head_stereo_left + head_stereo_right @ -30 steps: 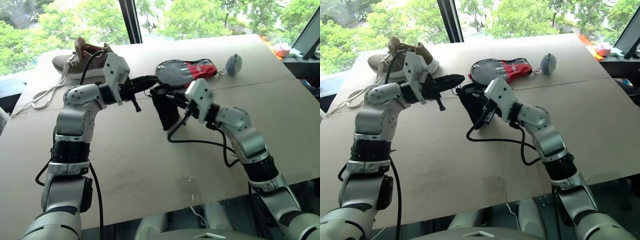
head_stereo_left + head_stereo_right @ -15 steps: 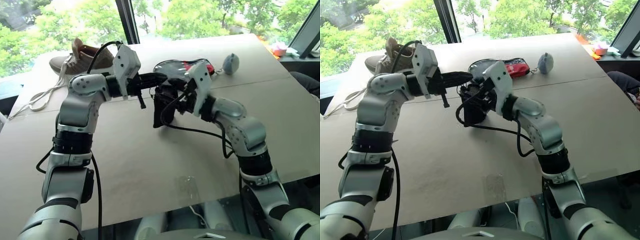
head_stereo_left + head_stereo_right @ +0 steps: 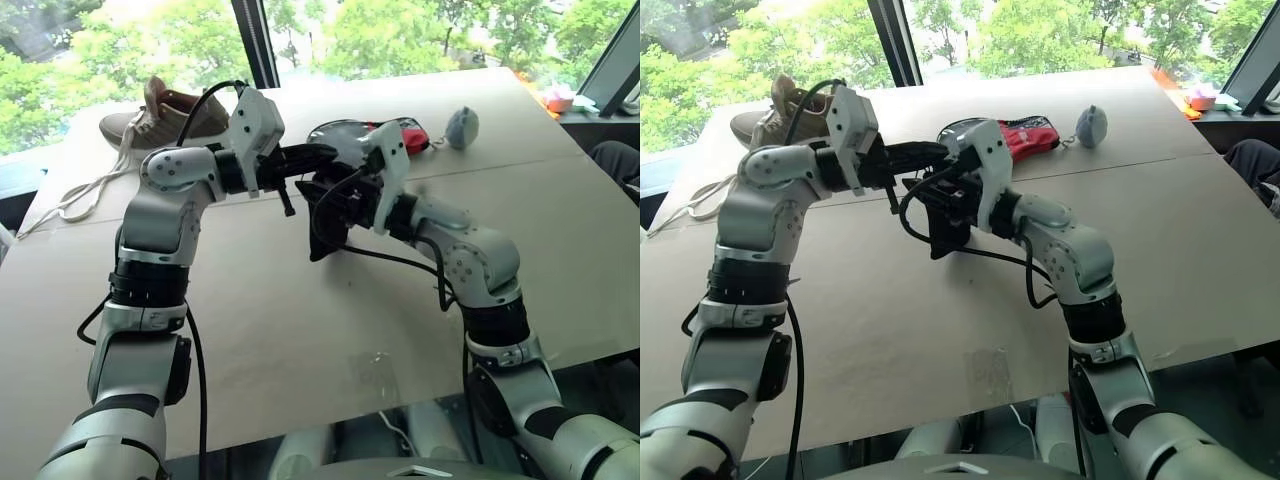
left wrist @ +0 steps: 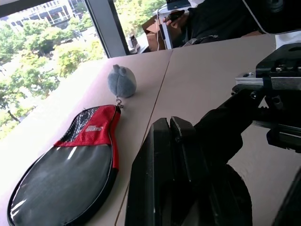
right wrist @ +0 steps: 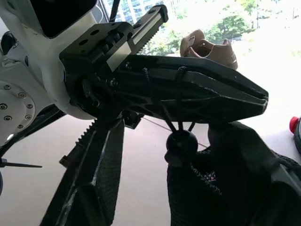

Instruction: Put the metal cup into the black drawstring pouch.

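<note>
Both arms are raised above the middle of the cardboard-covered counter (image 3: 300,330) with the black drawstring pouch (image 3: 332,222) hanging between them, clear of the surface.

The left gripper (image 3: 318,155) has its fingers pressed fully together. In the right wrist view they lie shut across the pouch's drawstring cord (image 5: 175,115), whose round cord stopper (image 5: 180,143) dangles just beneath them, so the left gripper carries the pouch by its cord at the mouth.

The right gripper (image 3: 942,205) sits at the pouch's upper edge, just beside the left gripper. Its fingers stand partly apart; whether they pinch the fabric, reach into the opening, or enclose anything cannot be told, as the black fingers merge with the black cloth.

The metal cup is not identifiable as a separate object on the counter. The pouch hangs with some bulk, so the cup may already be inside, but this is a judgement only.

Beyond the arms lie a black-and-red paddle case (image 3: 372,140), a grey fuzzy ball (image 3: 463,127) near its far end, and a brown shoe (image 3: 165,113) with loose laces, all untouched.

Progress: the pouch is lifted and its mouth is being handled. If the cup is inside, what remains is drawing the cord tight and setting the pouch down; otherwise insertion itself is still outstanding.
</note>
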Robot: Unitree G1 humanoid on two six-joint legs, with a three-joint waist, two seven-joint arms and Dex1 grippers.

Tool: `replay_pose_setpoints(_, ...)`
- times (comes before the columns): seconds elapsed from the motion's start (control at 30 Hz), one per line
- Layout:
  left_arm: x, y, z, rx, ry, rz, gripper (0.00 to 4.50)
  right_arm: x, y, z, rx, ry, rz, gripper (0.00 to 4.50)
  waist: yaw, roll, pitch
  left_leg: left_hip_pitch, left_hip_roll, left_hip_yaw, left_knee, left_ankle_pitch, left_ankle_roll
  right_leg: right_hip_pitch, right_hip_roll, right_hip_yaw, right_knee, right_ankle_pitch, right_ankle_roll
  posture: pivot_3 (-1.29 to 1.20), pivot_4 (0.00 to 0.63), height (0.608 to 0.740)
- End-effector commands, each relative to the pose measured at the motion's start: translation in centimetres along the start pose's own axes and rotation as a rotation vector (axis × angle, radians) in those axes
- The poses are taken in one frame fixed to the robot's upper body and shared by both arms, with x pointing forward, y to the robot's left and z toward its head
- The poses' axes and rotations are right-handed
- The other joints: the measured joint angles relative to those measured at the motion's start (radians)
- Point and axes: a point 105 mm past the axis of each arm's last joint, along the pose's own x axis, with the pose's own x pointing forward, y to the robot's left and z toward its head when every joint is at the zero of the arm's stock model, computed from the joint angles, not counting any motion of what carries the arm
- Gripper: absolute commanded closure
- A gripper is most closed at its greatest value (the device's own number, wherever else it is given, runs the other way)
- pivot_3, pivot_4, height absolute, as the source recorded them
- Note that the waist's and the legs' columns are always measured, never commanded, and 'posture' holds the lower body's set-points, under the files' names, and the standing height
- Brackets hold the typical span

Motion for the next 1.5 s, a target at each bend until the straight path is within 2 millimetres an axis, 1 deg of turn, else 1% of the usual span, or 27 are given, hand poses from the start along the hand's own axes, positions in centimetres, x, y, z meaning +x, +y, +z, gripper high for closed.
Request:
replay_pose_setpoints(0.03, -0.2, 0.1, 1.1, 0.038, -0.026, 0.013, 4.5, 0.3, 0.7, 1.4, -0.055, -0.042, 0.033, 3.23, 0.0, 0.0, 0.0, 0.0, 0.0, 0.0, 0.0, 0.0, 0.0, 0.0, 0.0, 0.0, 0.0, 0.0, 0.0, 0.0, 0.15, 0.74)
replay_pose_setpoints(0.07, -0.2, 0.1, 1.2, 0.038, -0.031, 0.017, 4.5, 0.2, 0.7, 1.3, -0.063, -0.034, 0.036, 3.54, 0.0, 0.0, 0.0, 0.0, 0.0, 0.0, 0.0, 0.0, 0.0, 0.0, 0.0, 0.0, 0.0, 0.0, 0.0, 0.0, 0.15, 0.74)
replay_pose_setpoints(0.1, -0.1, 0.2, 1.4, 0.029, -0.041, 0.025, 4.5, 0.2, 0.7, 1.2, -0.067, -0.031, 0.035, 4.08, 0.0, 0.0, 0.0, 0.0, 0.0, 0.0, 0.0, 0.0, 0.0, 0.0, 0.0, 0.0, 0.0, 0.0, 0.0, 0.0, 0.15, 0.74)
replay_pose_setpoints(0.13, -0.1, 0.4, 1.8, 0.014, -0.06, 0.037, 4.5, 0.2, 0.7, 1.2, -0.063, -0.035, 0.033, 4.43, 0.0, 0.0, 0.0, 0.0, 0.0, 0.0, 0.0, 0.0, 0.0, 0.0, 0.0, 0.0, 0.0, 0.0, 0.0, 0.0, 0.15, 0.74)
replay_pose_setpoints(0.27, 0.1, 1.3, 3.5, -0.017, -0.127, 0.075, 4.5, -0.1, 0.7, 0.9, -0.092, -0.012, 0.034, 4.48, 0.0, 0.0, 0.0, 0.0, 0.0, 0.0, 0.0, 0.0, 0.0, 0.0, 0.0, 0.0, 0.0, 0.0, 0.0, 0.0, 0.15, 0.74)
replay_pose_setpoints(0.4, 0.2, 2.4, 5.3, -0.045, -0.199, 0.123, 4.5, -0.9, 0.3, 0.3, -0.185, 0.043, 0.027, 4.48, 0.002, 0.0, 0.0, 0.0, -0.001, 0.0, 0.001, 0.0, 0.0, 0.0, 0.0, 0.0, 0.0, 0.0, 0.0, 0.0, 0.15, 0.74)
replay_pose_setpoints(0.47, 0.3, 2.4, 5.5, -0.046, -0.202, 0.121, 4.5, -1.0, 0.2, 0.4, -0.19, 0.041, 0.025, 4.48, 0.001, 0.0, 0.0, 0.0, -0.001, 0.0, 0.001, 0.0, 0.0, 0.0, 0.0, 0.0, 0.0, 0.0, 0.0, 0.0, 0.15, 0.74)
replay_pose_setpoints(0.57, 0.5, 2.0, 5.2, -0.044, -0.193, 0.108, 4.5, -0.8, 0.3, 1.2, -0.184, 0.012, 0.022, 4.48, -0.003, 0.0, 0.0, 0.0, 0.0, 0.0, 0.001, 0.0, 0.0, 0.0, 0.0, 0.0, 0.0, 0.0, 0.0, 0.0, 0.15, 0.74)
replay_pose_setpoints(0.67, 0.5, 1.8, 5.2, -0.045, -0.194, 0.104, 4.5, -0.7, 0.7, 1.4, -0.165, 0.005, 0.046, 4.48, -0.003, 0.0, 0.0, 0.0, 0.0, 0.0, 0.0, 0.0, 0.0, -0.001, 0.0, 0.001, 0.001, 0.0, 0.0, 0.0, 0.15, 0.74)
replay_pose_setpoints(0.7, 0.5, 1.9, 5.5, -0.048, -0.205, 0.108, 4.5, -0.6, 0.7, 1.2, -0.174, 0.01, 0.042, 3.95, -0.003, 0.0, 0.0, 0.0, 0.0, 0.0, 0.0, 0.0, 0.0, -0.001, 0.0, 0.001, 0.001, 0.0, 0.0, 0.0, 0.15, 0.74)
replay_pose_setpoints(0.73, 0.5, 2.0, 5.8, -0.053, -0.215, 0.11, 4.5, -0.6, 0.7, 1.1, -0.178, 0.011, 0.039, 3.74, -0.002, 0.0, 0.0, 0.0, -0.001, 0.0, 0.0, 0.0, 0.0, -0.001, 0.0, 0.002, 0.001, 0.0, 0.0, 0.0, 0.15, 0.74)
replay_pose_setpoints(0.8, 0.5, 2.0, 6.1, -0.049, -0.217, 0.108, 4.5, -0.6, 0.6, 1.1, -0.177, 0.004, 0.028, 2.89, 0.0, 0.0, 0.0, 0.0, -0.001, 0.0, 0.0, 0.0, 0.0, -0.001, 0.0, 0.002, 0.001, 0.0, 0.0, 0.0, 0.15, 0.74)
replay_pose_setpoints(0.9, 0.4, 1.9, 6.0, -0.046, -0.211, 0.106, 4.5, -0.7, 0.2, 1.9, -0.162, -0.029, 0.008, 2.89, 0.001, 0.0, 0.0, 0.0, -0.001, 0.0, 0.0, 0.0, 0.0, -0.001, 0.0, 0.001, 0.001, 0.0, 0.0, 0.0, 0.15, 0.74)
replay_pose_setpoints(1.03, 0.4, 1.9, 5.7, -0.048, -0.204, 0.104, 4.5, -1.2, -0.2, 2.9, -0.184, -0.048, -0.023, 2.89, 0.001, 0.0, 0.0, 0.0, -0.001, -0.001, 0.001, 0.0, 0.0, -0.001, 0.0, 0.001, 0.001, 0.0, 0.0, 0.0, 0.15, 0.74)
replay_pose_setpoints(1.07, 0.4, 1.8, 5.6, -0.048, -0.202, 0.102, 4.5, -1.3, -0.3, 3.1, -0.192, -0.05, -0.033, 2.39, 0.001, 0.0, 0.0, 0.0, -0.001, -0.001, 0.001, 0.0, 0.0, -0.001, 0.0, 0.001, 0.001, 0.0, 0.0, 0.0, 0.15, 0.74)
replay_pose_setpoints(1.13, 0.5, 1.8, 5.6, -0.048, -0.201, 0.099, 4.5, -1.5, -0.6, 3.6, -0.221, -0.059, -0.063, 1.72, 0.0, 0.0, 0.0, 0.0, -0.001, -0.001, 0.001, 0.0, 0.0, -0.001, 0.0, 0.001, 0.001, 0.0, 0.0, 0.0, 0.15, 0.74)
replay_pose_setpoints(1.17, 0.5, 1.8, 5.6, -0.048, -0.201, 0.098, 4.5, -1.6, -0.8, 3.9, -0.243, -0.062, -0.078, 1.26, 0.0, 0.0, 0.0, 0.0, -0.001, -0.001, 0.001, 0.0, 0.0, -0.001, 0.0, 0.001, 0.001, 0.0, 0.0, 0.0, 0.15, 0.74)
replay_pose_setpoints(1.23, 0.6, 1.8, 5.6, -0.048, -0.202, 0.096, 4.5, -1.7, -0.9, 4.5, -0.281, -0.071, -0.09, 1.26, 0.0, 0.0, 0.0, 0.0, -0.001, -0.001, 0.0, 0.0, 0.0, -0.001, 0.0, 0.001, 0.001, 0.0, 0.0, 0.0, 0.15, 0.74)
replay_pose_setpoints(1.3, 0.7, 1.8, 5.7, -0.048, -0.205, 0.092, 4.5, -1.6, -0.8, 4.8, -0.282, -0.08, -0.086, 1.26, 0.0, 0.0, 0.0, 0.0, -0.001, 0.0, 0.0, 0.0, 0.0, -0.001, 0.0, 0.002, 0.001, 0.0, 0.0, 0.0, 0.15, 0.74)
replay_pose_setpoints(1.5, 0.9, 1.8, 5.9, -0.048, -0.214, 0.085, 4.5, -0.5, 0.7, 3.9, -0.221, -0.068, -0.007, 1.26, 0.0, 0.0, 0.0, 0.0, -0.001, 0.0, 0.0, 0.0, 0.0, -0.001, 0.0, 0.002, 0.001, 0.0, 0.0, 0.0, 0.15, 0.74)
